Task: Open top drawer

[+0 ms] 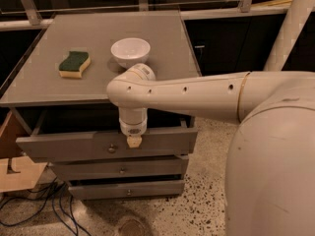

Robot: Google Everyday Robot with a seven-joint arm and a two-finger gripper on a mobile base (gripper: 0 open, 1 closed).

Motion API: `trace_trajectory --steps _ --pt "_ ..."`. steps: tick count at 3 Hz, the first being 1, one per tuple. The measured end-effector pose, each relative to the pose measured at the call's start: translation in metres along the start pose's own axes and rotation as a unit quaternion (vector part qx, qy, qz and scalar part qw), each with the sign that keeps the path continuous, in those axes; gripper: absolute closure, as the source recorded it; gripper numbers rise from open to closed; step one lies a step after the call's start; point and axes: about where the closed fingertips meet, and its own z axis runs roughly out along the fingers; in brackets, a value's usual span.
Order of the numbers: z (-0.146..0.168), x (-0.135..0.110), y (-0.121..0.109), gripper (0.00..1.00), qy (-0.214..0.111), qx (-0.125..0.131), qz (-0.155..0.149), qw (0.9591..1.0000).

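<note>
The top drawer [69, 147] is the tallest grey front of three, with a small round metal knob [112, 148]. It stands pulled partway out from under the grey table top [98, 33], with a dark gap behind its front. My gripper [134, 141] hangs down from the white arm [197, 95] and sits at the drawer front's upper edge, just right of the knob.
A green and yellow sponge [74, 64] and a white bowl [130, 50] sit on the table top. Two slimmer drawers [147, 167] lie below. A cardboard box [15, 173] and cables [44, 203] are on the floor at left. My white body [275, 171] fills the right.
</note>
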Motion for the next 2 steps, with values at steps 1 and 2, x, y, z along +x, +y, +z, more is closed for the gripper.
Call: trace_trajectory --steps 1,2 --pt "-0.0009 0.0041 0.0052 1.00 -0.002 0.000 0.007 1.0000" --pt "-0.0018 0.0086 0.0138 1.00 -0.002 0.000 0.014 0.9999"
